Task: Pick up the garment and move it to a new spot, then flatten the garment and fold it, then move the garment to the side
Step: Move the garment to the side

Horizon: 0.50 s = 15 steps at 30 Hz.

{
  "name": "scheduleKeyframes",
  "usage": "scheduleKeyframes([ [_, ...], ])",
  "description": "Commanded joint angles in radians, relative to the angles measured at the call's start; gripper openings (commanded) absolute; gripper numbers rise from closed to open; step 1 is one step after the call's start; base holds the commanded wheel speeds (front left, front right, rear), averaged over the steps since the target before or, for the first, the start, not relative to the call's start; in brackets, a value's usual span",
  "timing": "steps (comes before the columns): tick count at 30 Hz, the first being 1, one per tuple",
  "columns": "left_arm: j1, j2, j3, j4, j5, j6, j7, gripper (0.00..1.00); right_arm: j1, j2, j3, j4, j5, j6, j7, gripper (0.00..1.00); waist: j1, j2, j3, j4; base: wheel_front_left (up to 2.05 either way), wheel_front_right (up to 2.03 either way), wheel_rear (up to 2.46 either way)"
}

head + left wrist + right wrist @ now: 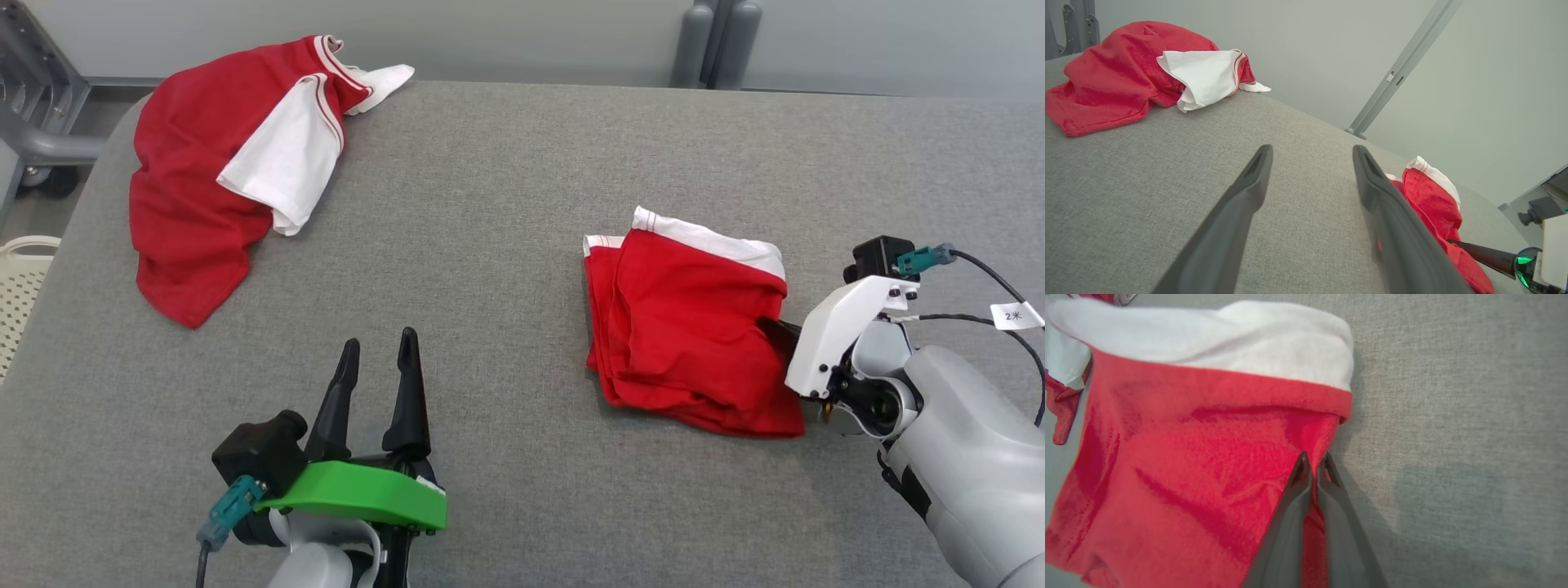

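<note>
A folded red garment with white trim (690,327) lies on the grey table, right of centre. My right gripper (780,331) is at its right edge, shut on a pinch of the red cloth (1312,469); in the right wrist view the two fingers press together with fabric between them. My left gripper (380,351) hovers open over bare table near the front, well left of the folded garment, nothing between its fingers (1253,183). In the left wrist view the folded garment (1433,200) lies to the right of that gripper.
A second red and white garment (229,163) lies crumpled at the table's far left corner (1122,73). A grey metal frame (41,122) and a pale basket (20,286) stand off the left edge. The grey table (506,204) has open room between the two garments.
</note>
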Motion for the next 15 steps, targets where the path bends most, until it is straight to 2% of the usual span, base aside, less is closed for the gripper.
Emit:
scheduleKeyframes([
  [1,-0.009,0.006,0.004,0.001,0.010,0.000,-0.006,1.00,-0.008,-0.016,0.008,-0.007,0.009,0.000,-0.010,0.00,0.0000,-0.0001,-0.005,-0.013,0.00,0.00,0.00],
  [15,-0.022,0.016,-0.013,-0.015,0.023,0.002,0.001,1.00,-0.014,-0.101,0.072,-0.066,0.025,0.000,-0.051,0.00,0.0000,-0.0001,-0.021,-0.147,0.00,0.00,0.00],
])
